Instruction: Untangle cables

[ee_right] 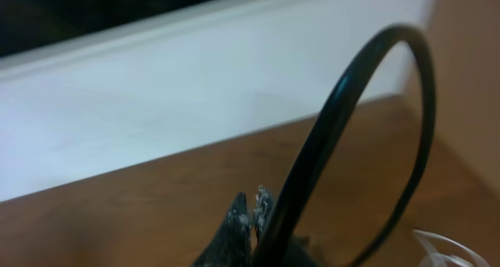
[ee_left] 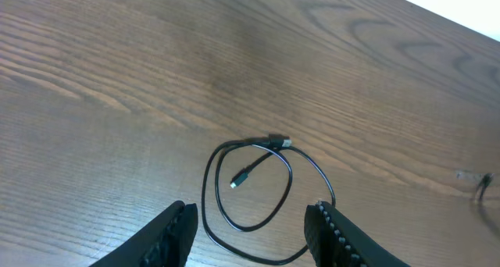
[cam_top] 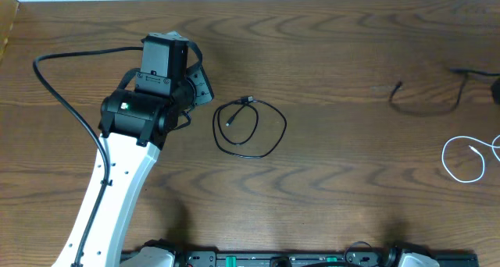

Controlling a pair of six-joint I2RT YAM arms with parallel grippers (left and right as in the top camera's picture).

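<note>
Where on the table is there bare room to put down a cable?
The widest free patch of table lies between the coiled cable and the black cable at right. The front strip before the coiled cable is free too. Crowded: the right edge, with the black and white cable, and the left, under the left arm.

The right hand is pinching its fingertips shut on a black cable, which is arching up and curving back down in a tall loop. A blurred white cable is lying on the wooden table at the lower right.
</note>
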